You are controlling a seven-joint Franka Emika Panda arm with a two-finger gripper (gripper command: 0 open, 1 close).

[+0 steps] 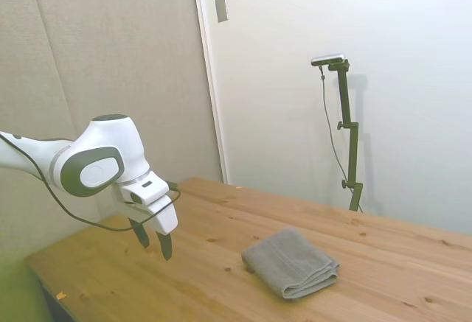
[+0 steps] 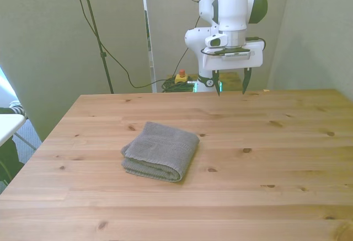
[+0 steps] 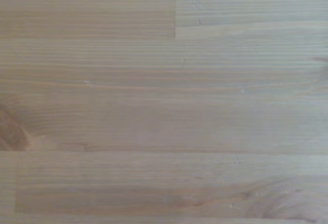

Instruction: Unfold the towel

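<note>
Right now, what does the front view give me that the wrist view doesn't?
Only the front view shows the towel, folded into a thick grey bundle with its rounded fold toward the front view's left, and the pincer, open and empty, hanging above the far edge well behind the towel. Only the wrist view shows the close wood grain and knots directly under the pincer, with no cloth there. Both show the bare wooden table.

Grey towel (image 2: 160, 151) lies folded on the wooden table (image 2: 265, 164), toward the front view's left. The gripper (image 2: 231, 81) hangs above the far edge, fingers spread and pointing down, well apart from it.
</note>
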